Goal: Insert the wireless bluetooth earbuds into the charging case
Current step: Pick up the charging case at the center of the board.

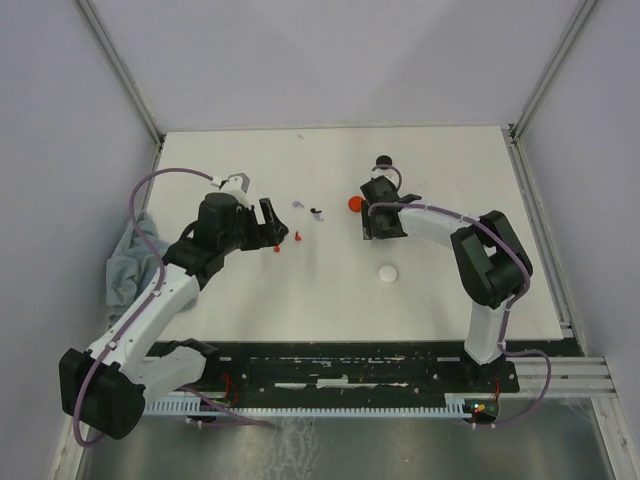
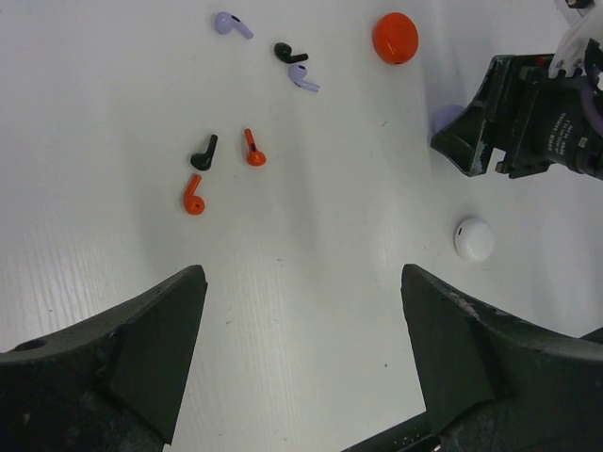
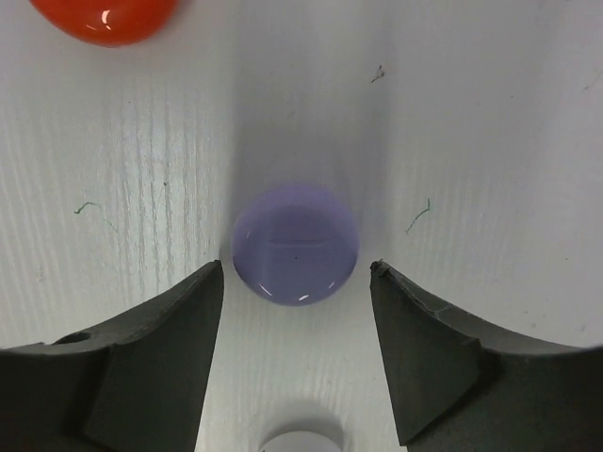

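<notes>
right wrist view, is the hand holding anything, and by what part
Nothing is held. The right hand is open, fingers either side of the purple case, not closed on it.

On my white table (image 2: 113, 113) lie loose earbuds (image 2: 254, 153), a red case (image 2: 395, 37), a lavender case (image 3: 296, 244) and a white case (image 2: 473, 239).

left arm (image 1: 150, 310): white shells between bulky black joint housings.
right arm (image 1: 480, 300): same white-and-black build.
left cable (image 1: 150, 186): lavender, looping behind the left fingers.
right cable (image 1: 440, 211): lavender, trailing behind the right fingers.
left gripper (image 2: 303, 278): matte black wedge fingers, scuffed edges, a small round hole behind one tip.
right gripper (image 3: 297, 273): matching black wedges, pale wear along the edges.
wrist barrel (image 2: 556, 132): black with white lettering, behind the right fingers.
</notes>
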Controlling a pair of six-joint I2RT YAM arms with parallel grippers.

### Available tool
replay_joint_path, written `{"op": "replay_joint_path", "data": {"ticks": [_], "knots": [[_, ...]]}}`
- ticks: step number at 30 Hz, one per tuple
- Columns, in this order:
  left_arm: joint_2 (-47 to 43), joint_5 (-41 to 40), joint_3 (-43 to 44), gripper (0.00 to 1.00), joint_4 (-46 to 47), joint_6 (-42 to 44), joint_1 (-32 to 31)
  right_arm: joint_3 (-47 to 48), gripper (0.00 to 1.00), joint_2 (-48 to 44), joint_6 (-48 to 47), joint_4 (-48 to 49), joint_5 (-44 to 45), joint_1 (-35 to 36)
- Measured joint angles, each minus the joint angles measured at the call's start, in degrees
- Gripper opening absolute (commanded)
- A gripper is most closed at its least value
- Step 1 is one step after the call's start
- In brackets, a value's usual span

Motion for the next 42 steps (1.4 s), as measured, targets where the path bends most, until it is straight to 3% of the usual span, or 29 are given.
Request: {"op": "replay_joint_path", "data": {"ticks": [12, 19, 29, 42], "knots": [[3.1, 4.9, 0.0, 0.86, 2.4, -1.2, 0.0, 1.4, 0.52, 2.7, -0.2, 2.3, -0.6, 0.0], [6.3, 9.2, 0.4, 0.83, 5.1, -3.4, 0.0, -0.5, 0.49, 1.5, -0.8, 4.2, -2.2, 0.2], [11.3, 14.8, 3.9, 0.74, 9.8, -6.8, 0.0, -6.9, 0.48, -12.4, -4.7, 7.9, -4.3, 5.8], [16.1, 23.7, 7.1, 0.62, 17.0, -12.1, 0.0, -17.6, 0.46, -28.5, -16.5, 26.0, -10.8, 13.4]]}}
